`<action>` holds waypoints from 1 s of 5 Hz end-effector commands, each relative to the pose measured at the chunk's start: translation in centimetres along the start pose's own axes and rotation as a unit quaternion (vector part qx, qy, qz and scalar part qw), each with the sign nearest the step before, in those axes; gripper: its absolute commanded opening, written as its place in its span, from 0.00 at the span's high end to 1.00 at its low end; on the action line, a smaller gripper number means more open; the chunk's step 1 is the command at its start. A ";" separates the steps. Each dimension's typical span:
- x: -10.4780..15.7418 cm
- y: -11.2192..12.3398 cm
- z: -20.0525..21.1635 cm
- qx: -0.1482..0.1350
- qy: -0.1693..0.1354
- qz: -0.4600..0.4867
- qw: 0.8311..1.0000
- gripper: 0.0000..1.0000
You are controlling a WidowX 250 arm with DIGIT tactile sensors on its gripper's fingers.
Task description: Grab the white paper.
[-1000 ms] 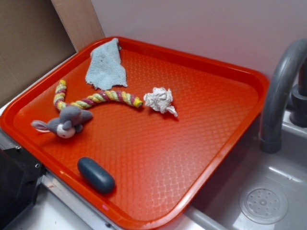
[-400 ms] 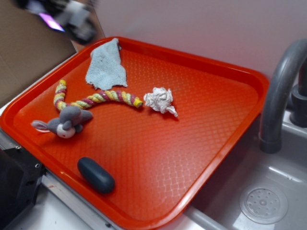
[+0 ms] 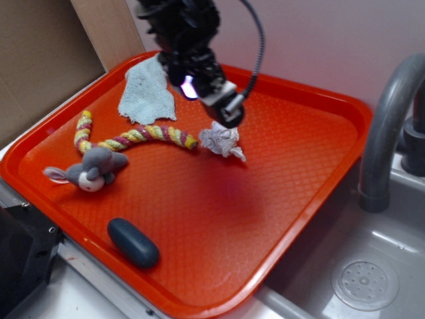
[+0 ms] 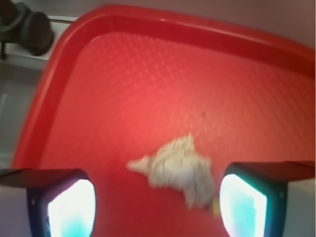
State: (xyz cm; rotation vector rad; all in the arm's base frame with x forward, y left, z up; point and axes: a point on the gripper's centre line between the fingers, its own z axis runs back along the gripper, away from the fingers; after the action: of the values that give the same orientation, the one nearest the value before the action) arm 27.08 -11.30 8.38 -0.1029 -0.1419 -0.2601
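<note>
The white paper (image 3: 222, 140) is a small crumpled off-white wad with a twisted tail, lying on the red tray (image 3: 305, 153) near its middle. My gripper (image 3: 211, 101) hangs just above and behind it, tilted down toward it. In the wrist view the white paper (image 4: 178, 169) lies on the tray between my two fingers, nearer the right fingertip (image 4: 243, 206) than the left fingertip (image 4: 69, 210). The gripper (image 4: 157, 207) is open, and I see nothing held in it.
On the tray lie a light-blue cloth (image 3: 145, 92) at the back, a braided rope toy (image 3: 133, 136) whose end nearly touches the paper, a grey plush mouse (image 3: 93, 169) and a dark oval object (image 3: 133, 242). A grey faucet (image 3: 385, 126) and sink (image 3: 365, 282) stand right.
The arm has swept in from the upper left, where it was a blur, and now hangs over the white paper. Nothing on the tray has moved.
</note>
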 end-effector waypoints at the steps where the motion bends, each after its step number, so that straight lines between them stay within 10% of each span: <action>1: -0.1 -0.5 -2.7 0.032 0.014 -0.052 0.998 0.00; 3: -0.6 0.5 -4.4 0.060 0.047 -0.048 0.996 0.00; 4: -0.5 0.8 -4.6 0.072 0.052 -0.048 0.995 1.00; 5: -0.4 1.0 -5.1 0.089 0.053 -0.047 0.993 1.00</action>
State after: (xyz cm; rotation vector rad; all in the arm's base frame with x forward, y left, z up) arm 27.59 -9.86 2.69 0.1000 -0.0387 -0.3248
